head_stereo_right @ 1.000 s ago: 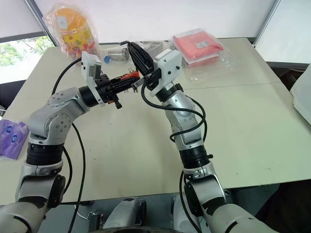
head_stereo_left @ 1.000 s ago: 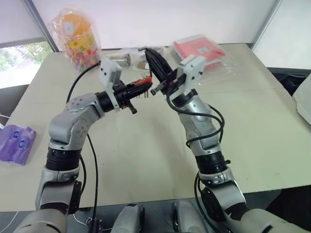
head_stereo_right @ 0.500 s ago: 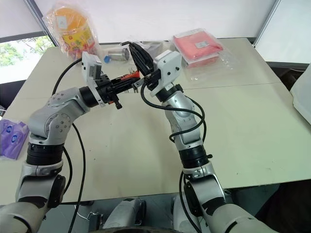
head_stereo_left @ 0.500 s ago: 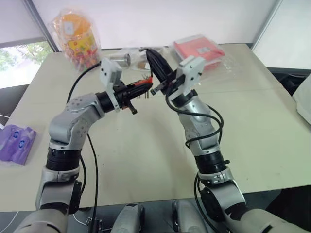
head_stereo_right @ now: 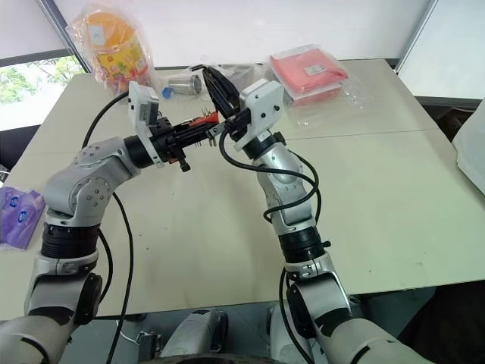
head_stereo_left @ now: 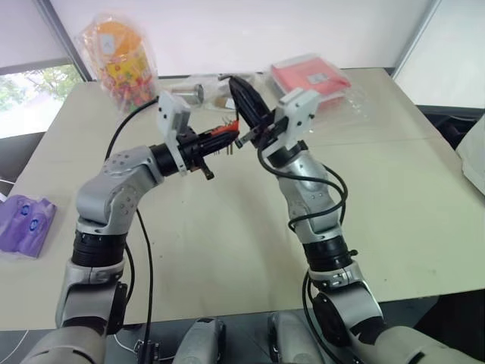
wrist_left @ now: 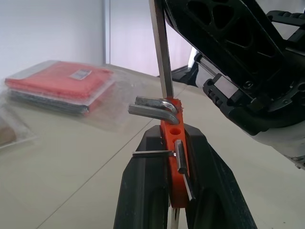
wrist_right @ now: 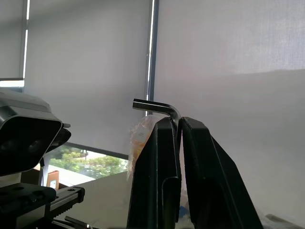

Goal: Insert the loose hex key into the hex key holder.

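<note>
Above the counter (head_stereo_left: 227, 250) near centre frame, the left gripper (wrist_left: 174, 157) clamped the hex key holder (wrist_left: 172, 143) steady while the right gripper (wrist_right: 177, 125), pinching the loose hex key (wrist_right: 155, 106), lined it up for insertion.

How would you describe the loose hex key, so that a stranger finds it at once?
Above the middle of the beige table, the two grippers meet. The right gripper pinches a thin L-shaped metal rod, the loose hex key. Unlike the short keys seated in the orange holder, it is long and held separately.

hex key holder (wrist_left: 172, 157): red-orange | loose hex key (wrist_right: 157, 107): dark metal | packet (head_stereo_left: 309, 76): pink-red | table (head_stereo_left: 227, 220): beige
</note>
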